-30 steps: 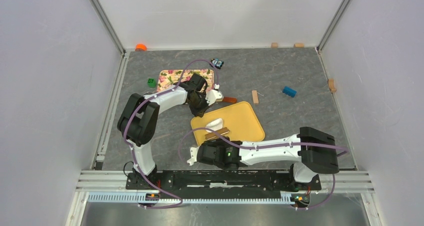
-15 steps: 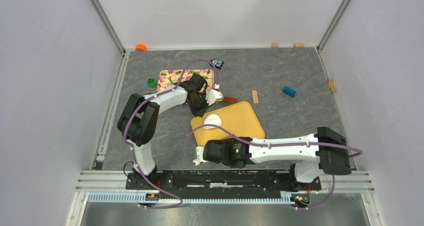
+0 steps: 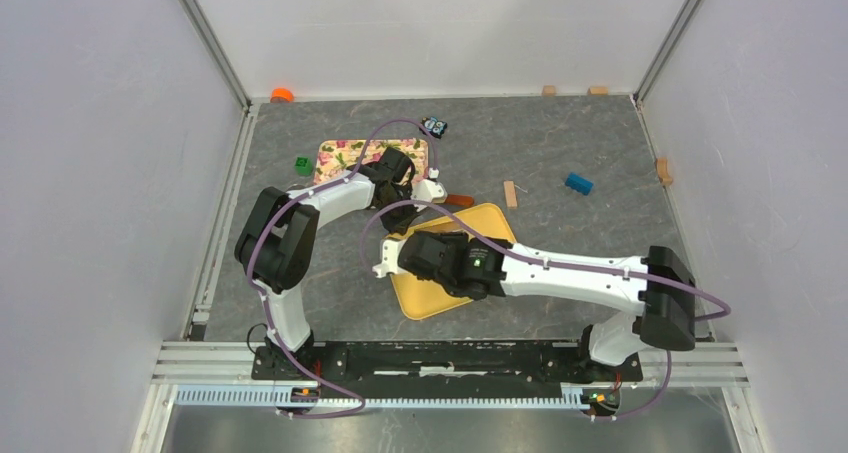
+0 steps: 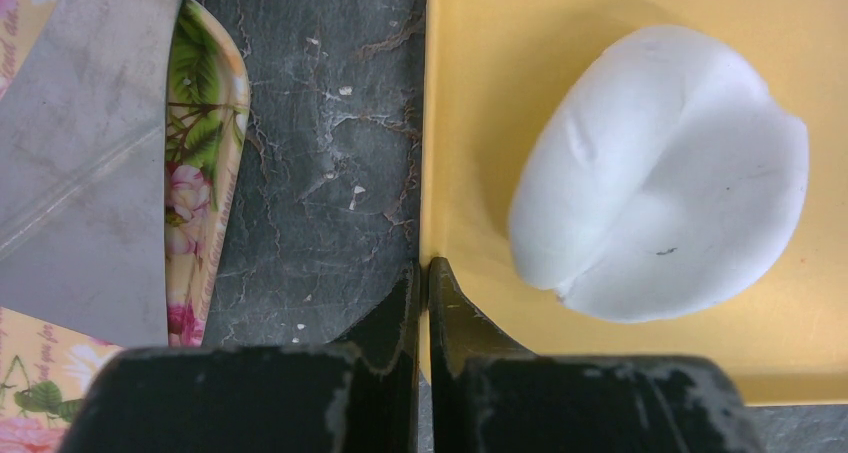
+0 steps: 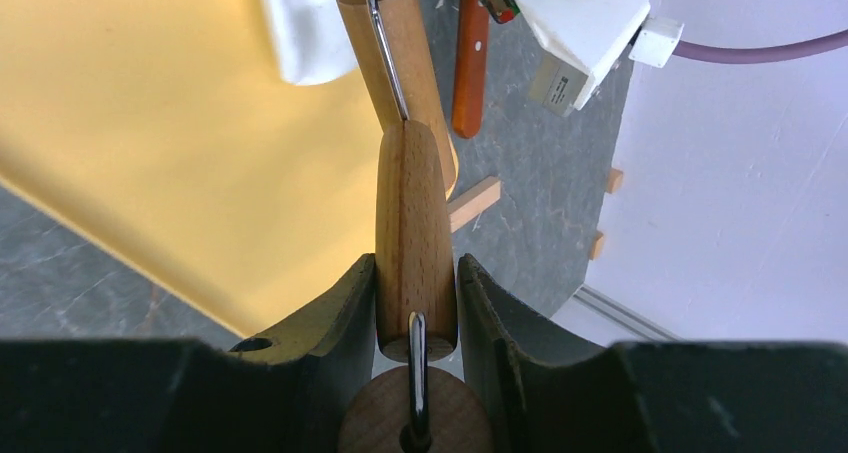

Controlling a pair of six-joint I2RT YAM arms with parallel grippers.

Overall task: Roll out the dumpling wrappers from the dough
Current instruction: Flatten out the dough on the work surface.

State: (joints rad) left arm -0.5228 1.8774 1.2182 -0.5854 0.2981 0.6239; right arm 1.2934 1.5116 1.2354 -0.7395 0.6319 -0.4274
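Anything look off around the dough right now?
The dough on the yellow board is lopsided with a crease across it, not an even round. White crumbs dot the grey table beside the board.

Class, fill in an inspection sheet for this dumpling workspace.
Surface: grey stone-look table.
Job's things: dough on yellow board; rolling pin.
Clutter: floral board, blue block, green block, orange cap, wooden block, orange-handled knife.
Claws: left claw apparently shut on the yellow board's edge; right claw shut on the rolling pin.
Cables: purple cables along both arms.
Surroundings: white walls.
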